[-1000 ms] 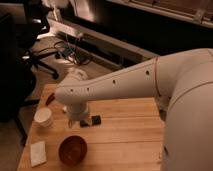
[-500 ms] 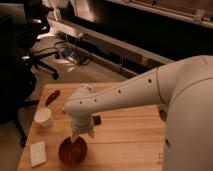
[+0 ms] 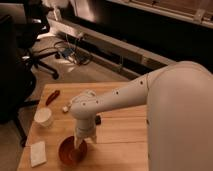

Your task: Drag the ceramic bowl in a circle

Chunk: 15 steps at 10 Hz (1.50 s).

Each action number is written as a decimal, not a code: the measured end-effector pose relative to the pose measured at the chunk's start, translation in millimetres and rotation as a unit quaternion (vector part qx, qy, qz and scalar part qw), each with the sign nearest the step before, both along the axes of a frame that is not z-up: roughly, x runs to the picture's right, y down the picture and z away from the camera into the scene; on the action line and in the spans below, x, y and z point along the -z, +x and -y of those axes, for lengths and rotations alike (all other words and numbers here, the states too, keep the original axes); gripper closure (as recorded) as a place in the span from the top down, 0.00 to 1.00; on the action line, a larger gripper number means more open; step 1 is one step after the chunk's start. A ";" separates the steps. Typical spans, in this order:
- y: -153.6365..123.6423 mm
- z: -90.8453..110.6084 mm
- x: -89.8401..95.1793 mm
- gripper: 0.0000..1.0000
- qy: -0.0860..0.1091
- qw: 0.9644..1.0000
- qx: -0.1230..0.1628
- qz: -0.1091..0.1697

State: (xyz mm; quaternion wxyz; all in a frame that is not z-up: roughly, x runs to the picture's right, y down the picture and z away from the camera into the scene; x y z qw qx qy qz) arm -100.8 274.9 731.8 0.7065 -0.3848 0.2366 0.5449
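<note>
I have the gripper (image 3: pixel 78 144) down at the ceramic bowl (image 3: pixel 65 154), which sits near the front edge of the worktop (image 3: pixel 120 142), towards its left side. The tip of the gripper reaches over the bowl's right rim and seems to dip into the dark inside, so I judge contact is made or very nearly made. The approach looks finished to me. The circle itself is all left to do, as far as I can judge, since nothing here shows how much of a loop the bowl has travelled.

The jaws stand wide apart. Both show below the wrist, one inside the bowl and one outside its right rim. They do not pinch the rim yet.

A white cup (image 3: pixel 44 117) stands behind and to the left of the bowl, apart from it, and a pale flat pad (image 3: pixel 37 152) lies just beside it on the left. Both sit close to any loop I might trace, so I would keep the circle tight and bias it to the right.
</note>
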 end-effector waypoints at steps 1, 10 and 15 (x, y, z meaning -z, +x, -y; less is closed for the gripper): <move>-0.7 -0.2 -8.9 0.44 -0.005 1.000 0.003 -0.001; -22.9 53.8 -76.3 0.00 0.007 0.998 0.062 0.002; 71.6 86.5 -115.1 0.00 0.008 0.990 0.101 -0.099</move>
